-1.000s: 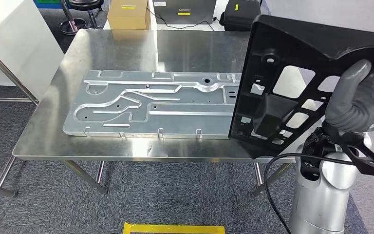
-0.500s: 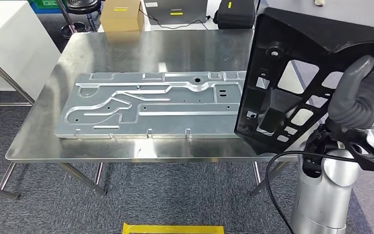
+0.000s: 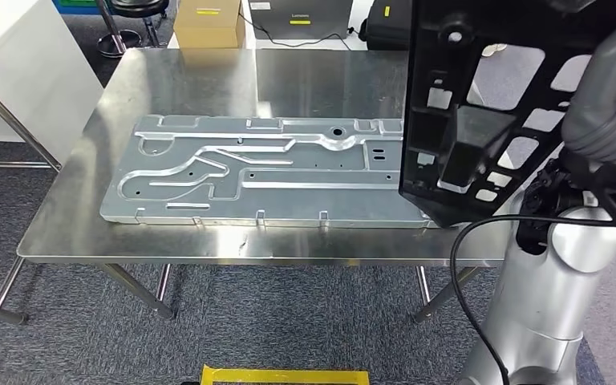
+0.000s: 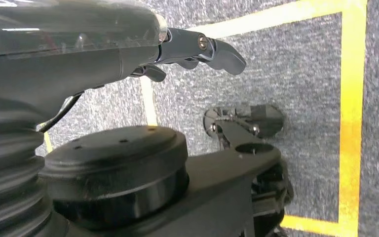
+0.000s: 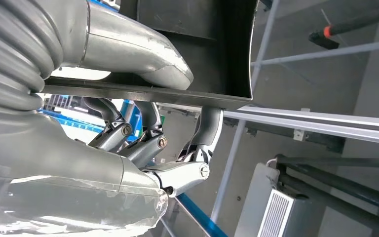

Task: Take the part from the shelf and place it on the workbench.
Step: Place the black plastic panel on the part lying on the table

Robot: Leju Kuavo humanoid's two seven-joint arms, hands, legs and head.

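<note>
A stamped silver metal panel [image 3: 257, 170] is lying flat across the bench's middle. Beyond its far edge, a cardboard box [image 3: 208, 22] is sitting left of a laptop [image 3: 298, 18] and a black bag [image 3: 387, 22]. Yellow floor tape [image 3: 285, 374] is showing nearest.

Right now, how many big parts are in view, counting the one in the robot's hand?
2. The black plastic frame is held up by the right hand over the workbench's right end; a silver stamped metal panel lies flat on the workbench. The frame may hide others.

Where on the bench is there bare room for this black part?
Bare steel lies behind the metal panel, toward the bench's far edge, and a narrower strip on its left. The middle is crowded by the panel. The right hand holds the black part over the right end.
</note>
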